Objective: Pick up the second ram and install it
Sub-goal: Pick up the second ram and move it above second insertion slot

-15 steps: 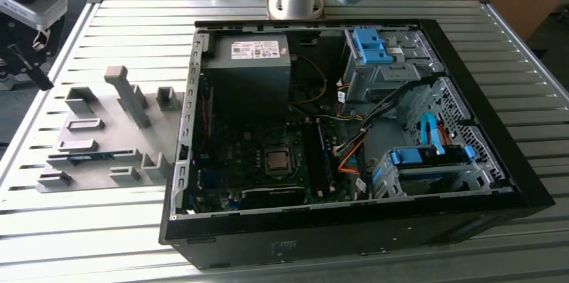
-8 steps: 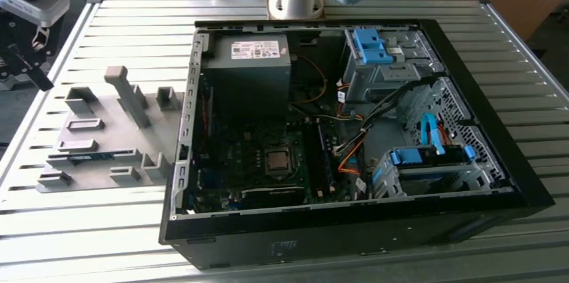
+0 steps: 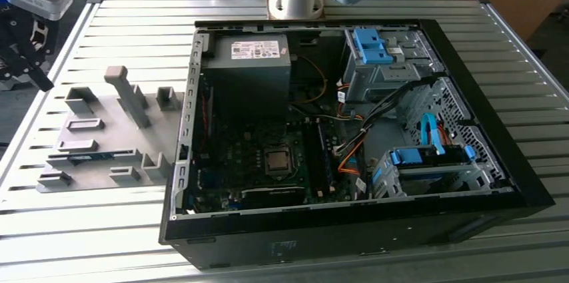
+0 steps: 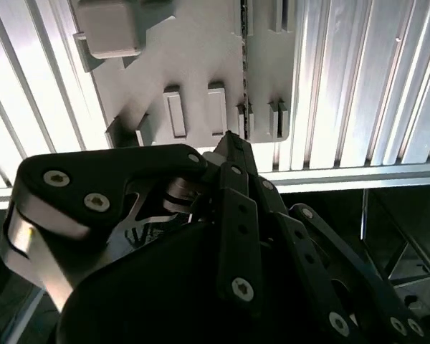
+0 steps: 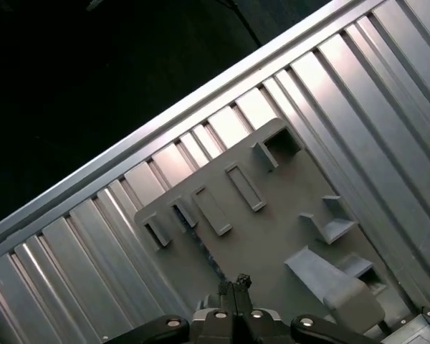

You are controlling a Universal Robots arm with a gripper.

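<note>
One claw (image 5: 234,282) pressed together, empty | near holder tray (image 3: 111,138) | second ram (image 3: 92,157) slotted in tray | risk: unopened tips would strike ram

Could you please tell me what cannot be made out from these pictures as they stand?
- The second ram: in the exterior view, just a thin blue strip in the grey holder tray; chips and label too small.
- Computer case: its memory slots are too dark to judge in the exterior view.
- Grey holder tray, second wrist view: the gripper hides part of it.
</note>
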